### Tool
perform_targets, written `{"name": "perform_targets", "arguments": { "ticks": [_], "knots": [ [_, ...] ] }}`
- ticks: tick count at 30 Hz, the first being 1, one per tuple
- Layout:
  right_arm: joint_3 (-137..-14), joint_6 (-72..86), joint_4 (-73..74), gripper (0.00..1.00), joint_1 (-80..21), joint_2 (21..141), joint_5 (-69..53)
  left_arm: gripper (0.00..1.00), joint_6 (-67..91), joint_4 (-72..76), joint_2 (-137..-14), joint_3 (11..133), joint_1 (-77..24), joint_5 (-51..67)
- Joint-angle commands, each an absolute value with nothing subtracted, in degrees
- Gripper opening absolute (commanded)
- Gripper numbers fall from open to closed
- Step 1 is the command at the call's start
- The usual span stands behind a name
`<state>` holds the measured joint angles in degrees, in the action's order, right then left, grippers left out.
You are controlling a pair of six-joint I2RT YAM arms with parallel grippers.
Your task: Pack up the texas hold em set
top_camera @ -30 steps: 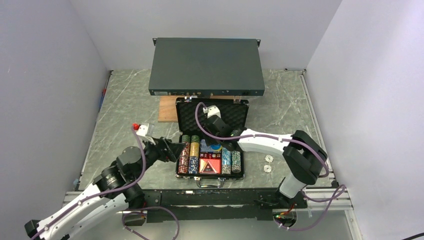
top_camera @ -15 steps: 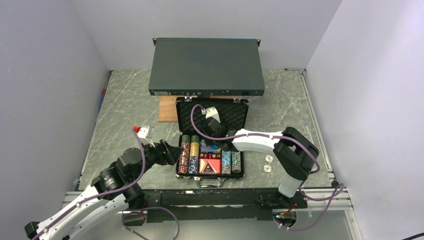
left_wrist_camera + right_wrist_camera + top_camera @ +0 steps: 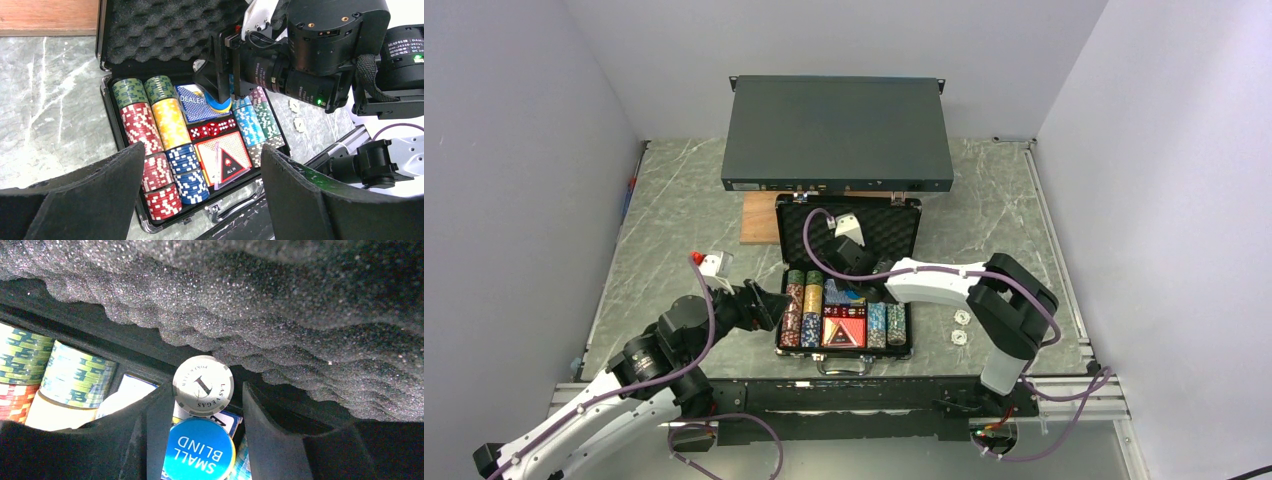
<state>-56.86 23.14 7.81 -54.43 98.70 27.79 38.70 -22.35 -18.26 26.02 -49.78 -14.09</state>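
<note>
The black briefcase (image 3: 784,345) lies open mid-table, its foam lid (image 3: 894,225) leaning back. It holds rows of coloured chips (image 3: 150,130), red dice (image 3: 212,129) and a red card deck (image 3: 222,157). My right gripper (image 3: 202,390) is inside the case at its back. Its jaws stand apart around a white Las Vegas chip (image 3: 202,385), and a blue "SMALL BLIND" disc (image 3: 199,450) lies just below them. It also shows in the top view (image 3: 861,285). My left gripper (image 3: 200,155) is open and empty beside the case's left side, as the top view shows too (image 3: 774,305).
Two white chips (image 3: 959,327) lie on the table right of the case. A large dark grey rack box (image 3: 837,133) stands behind the case, with a wooden block (image 3: 759,218) at its front left. White walls close in the left, back and right.
My right arm has shifted a little left at the elbow, but its gripper has stayed in place. My left gripper has stayed in place beside the case's left side.
</note>
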Motion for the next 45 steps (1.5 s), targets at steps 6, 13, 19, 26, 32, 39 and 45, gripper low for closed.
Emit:
{"name": "perform_targets", "arguments": {
  "ticks": [6, 13, 19, 26, 32, 39, 45],
  "knots": [
    [-60.1, 24.1, 5.3, 0.52, -54.3, 100.7, 28.8, 0.87, 40.3, -21.0, -18.7, 26.0, -49.7, -13.1],
    [-60.9, 23.8, 5.6, 0.44, -54.3, 101.8, 28.8, 0.87, 40.3, -21.3, -18.2, 25.9, -49.7, -13.0],
    [-60.3, 23.6, 5.5, 0.37, -54.4, 100.7, 29.1, 0.86, 41.0, -22.5, -19.9, 25.8, -49.6, -13.6],
    [-56.2, 21.4, 2.8, 0.31, -54.4, 94.2, 28.1, 0.89, 44.3, -21.5, -23.1, 24.9, -49.5, -14.7],
    [-52.1, 20.3, 1.0, 0.28, -54.4, 87.5, 26.9, 0.88, 42.8, -18.5, -31.6, 28.2, -47.3, -9.2],
    [-44.1, 17.6, 0.4, 0.26, -54.4, 75.2, 16.5, 0.84, 47.2, -1.3, -39.2, 26.3, -36.4, 9.7],
    [-39.3, 16.3, -0.2, 0.27, -54.3, 62.8, 8.3, 0.72, 52.2, 15.8, -50.9, 26.9, -33.2, 20.5]
  ]
}}
